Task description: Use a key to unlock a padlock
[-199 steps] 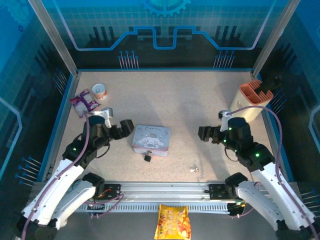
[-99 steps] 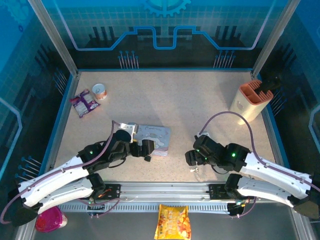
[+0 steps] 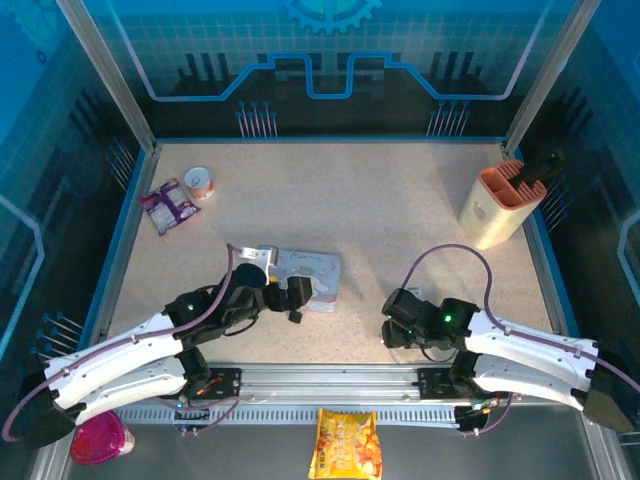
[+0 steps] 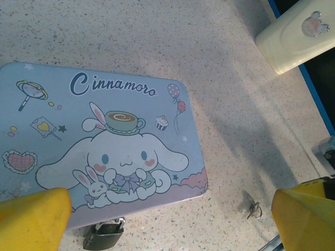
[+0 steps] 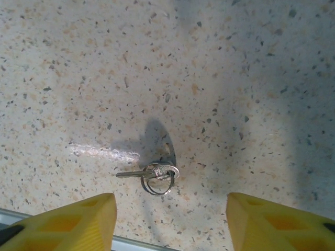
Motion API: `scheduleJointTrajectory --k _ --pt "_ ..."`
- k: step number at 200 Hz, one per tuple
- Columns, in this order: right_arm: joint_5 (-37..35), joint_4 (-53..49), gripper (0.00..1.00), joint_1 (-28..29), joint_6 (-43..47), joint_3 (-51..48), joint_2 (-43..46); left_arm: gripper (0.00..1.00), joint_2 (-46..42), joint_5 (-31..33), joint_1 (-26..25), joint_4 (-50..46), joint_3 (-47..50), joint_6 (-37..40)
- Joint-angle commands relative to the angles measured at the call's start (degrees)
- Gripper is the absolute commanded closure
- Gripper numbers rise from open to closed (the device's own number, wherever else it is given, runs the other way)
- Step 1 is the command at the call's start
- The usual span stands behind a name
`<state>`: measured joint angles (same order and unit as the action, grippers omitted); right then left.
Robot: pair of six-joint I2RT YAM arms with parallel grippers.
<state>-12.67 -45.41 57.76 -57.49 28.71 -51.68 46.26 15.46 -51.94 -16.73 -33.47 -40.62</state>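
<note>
It looks like a robotics lab cell: a speckled table fenced by aluminium posts and blue printed panels

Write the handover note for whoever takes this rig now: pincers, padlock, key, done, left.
Left pincer: open, empty, above the small dark padlock at the near edge of the pastel cartoon-printed tin.
Right pincer: open, empty, over the small silvery metal key lying flat on the speckled table.
Done: both arms in place; nothing grasped.
Left: pick up key, steady padlock, insert, turn.
</note>
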Motion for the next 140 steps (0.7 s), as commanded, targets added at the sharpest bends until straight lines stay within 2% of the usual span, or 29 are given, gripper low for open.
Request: scheduleJointTrajectory --k 1,50,140 --pt "1.52 2.86 0.47 0.60 -2.60 -1.83 -0.85 0.01 0.06 1.47 -0.44 2.31 0.84 -0.63" --pt "1.33 5.47 0.62 0.60 -3.21 -3.14 -2.85 0.01 0.06 1.74 -0.45 2.84 0.98 -0.83" --pt "1.50 8.04 0.71 0.61 -4.47 -4.20 -5.73 0.01 1.25 1.77 -0.50 3.10 -0.18 -0.11"
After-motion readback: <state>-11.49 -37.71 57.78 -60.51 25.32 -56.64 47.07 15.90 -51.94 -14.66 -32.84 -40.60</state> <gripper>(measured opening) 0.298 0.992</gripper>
